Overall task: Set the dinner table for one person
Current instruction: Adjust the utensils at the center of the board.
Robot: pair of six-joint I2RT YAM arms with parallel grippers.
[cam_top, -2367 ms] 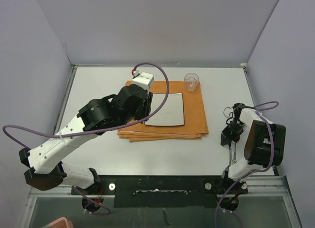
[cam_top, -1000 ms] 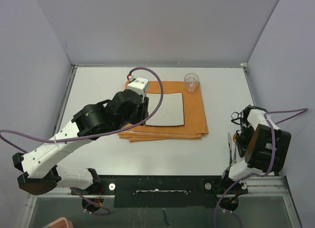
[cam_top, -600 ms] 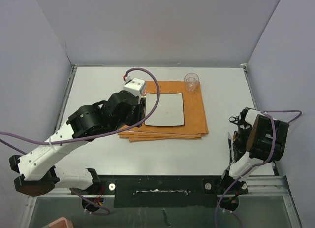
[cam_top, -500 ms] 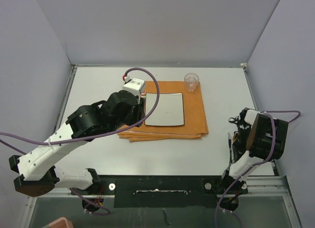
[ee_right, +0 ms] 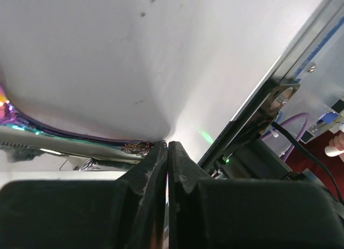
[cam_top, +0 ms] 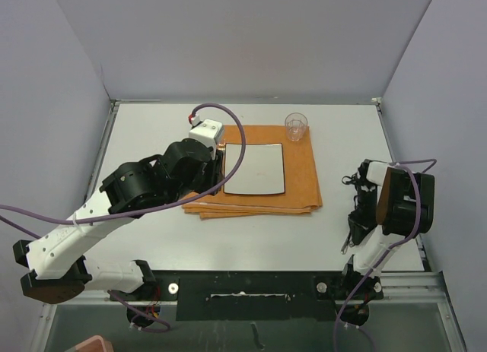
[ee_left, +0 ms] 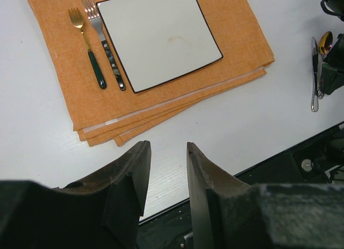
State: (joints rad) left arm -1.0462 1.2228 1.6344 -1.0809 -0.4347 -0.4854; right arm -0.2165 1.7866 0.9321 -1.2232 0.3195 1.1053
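The off-white tabletop (cam_top: 152, 131) fills the middle of the overhead view, with plain walls on three sides and both arms mounted at its near edge. An orange mat (cam_top: 300, 181) lies folded at its centre. A square white plate (cam_top: 259, 169) with a thin dark rim sits flat on the mat. A clear cup (cam_top: 296, 126) stands upright at the mat's far right corner, apart from the plate.

The left arm (cam_top: 144, 188) reaches over the left side of the mat and hides that part from above. Its wrist view shows two forks lying side by side on the mat, just left of the plate. One is a gold fork (ee_left: 87, 47) with a green handle, the other a silver fork (ee_left: 106, 47) with a dark handle. The silver one is nearer the plate, and both point their tines toward the far side. The left tool (ee_left: 167, 149) is held up off the tabletop, fingers apart with nothing between them.

The right arm (cam_top: 399, 204) stands at the right side of the tabletop, well apart from the mat. A knife (ee_left: 314, 71) lies on the bare surface there, with what looks like a gold spoon (ee_left: 324, 43) just beside it. The right tool (ee_right: 167, 149) points down close to the tabletop with its fingers nearly closed. In its wrist view, one end of a shiny utensil runs right up to the fingertips. I cannot tell whether the utensil is pinched or only touching them.
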